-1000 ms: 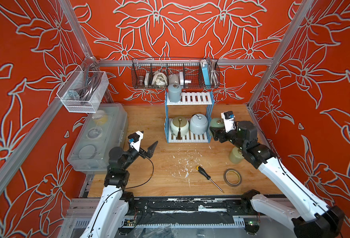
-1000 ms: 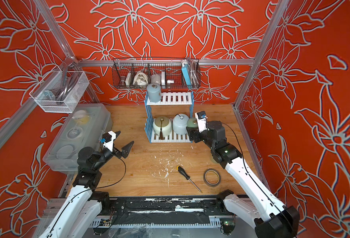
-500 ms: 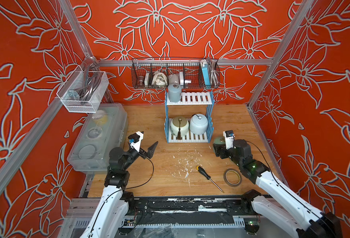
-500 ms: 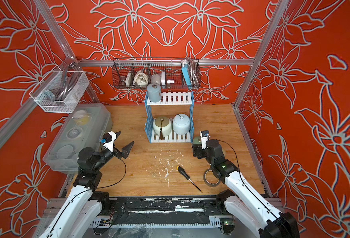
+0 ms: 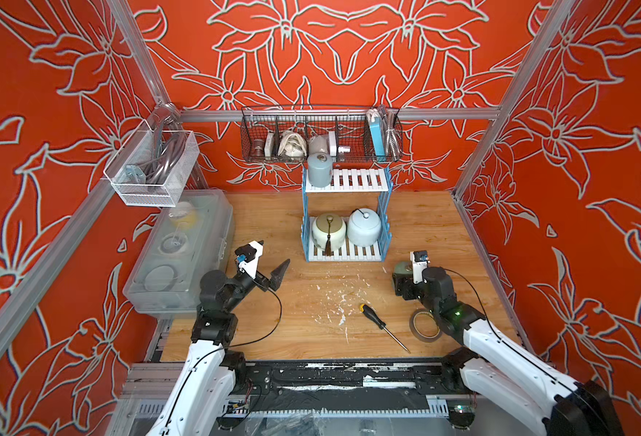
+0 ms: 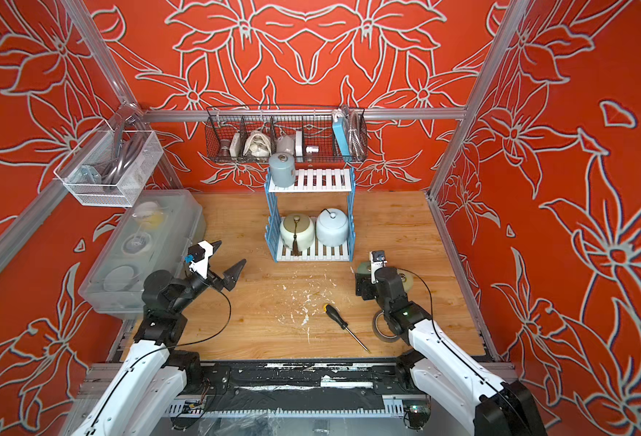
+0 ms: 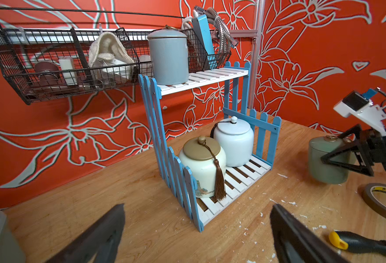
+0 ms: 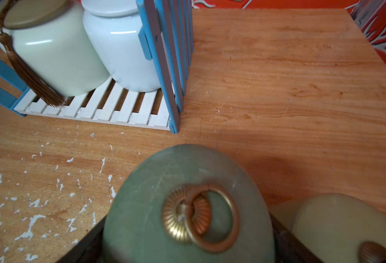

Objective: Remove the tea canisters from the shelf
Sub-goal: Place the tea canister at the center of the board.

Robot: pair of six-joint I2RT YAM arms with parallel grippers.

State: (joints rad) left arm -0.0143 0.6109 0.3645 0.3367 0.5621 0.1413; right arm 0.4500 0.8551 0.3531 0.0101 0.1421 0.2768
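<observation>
The blue-and-white shelf [image 5: 360, 180] [image 6: 322, 179] [image 7: 219, 74] [image 8: 119, 109] stands at the back centre. A grey-blue tea canister [image 5: 319, 170] [image 6: 281, 170] [image 7: 168, 59] is on its top board. Below sit the cream tasselled one [image 5: 328, 231] [image 7: 201, 168] [image 8: 57, 52] and the pale blue-white one [image 5: 364, 226] [image 7: 234, 143] [image 8: 121, 45]. My right gripper [image 5: 400, 278] [image 8: 187, 239] is shut on the upright sage green canister [image 5: 400, 268] [image 7: 324, 159] [image 8: 176, 182], low over the table right of the shelf's front. A yellow-green canister [image 6: 407, 282] [image 8: 337, 223] stands just beside it. My left gripper [image 5: 273, 252] [image 7: 197, 209] hangs open and empty, front-left of the shelf.
A screwdriver [image 5: 377, 321] and a tape roll [image 5: 424, 326] lie near the right arm, with white flakes scattered mid-table. A clear lidded box [image 5: 183, 256] fills the left edge. A black wire basket [image 5: 320, 134] and a clear mesh basket [image 5: 152, 166] hang on the walls.
My right gripper has carried the sage green canister from beside the shelf down and toward the front, close to the table. The left arm has stayed still.
</observation>
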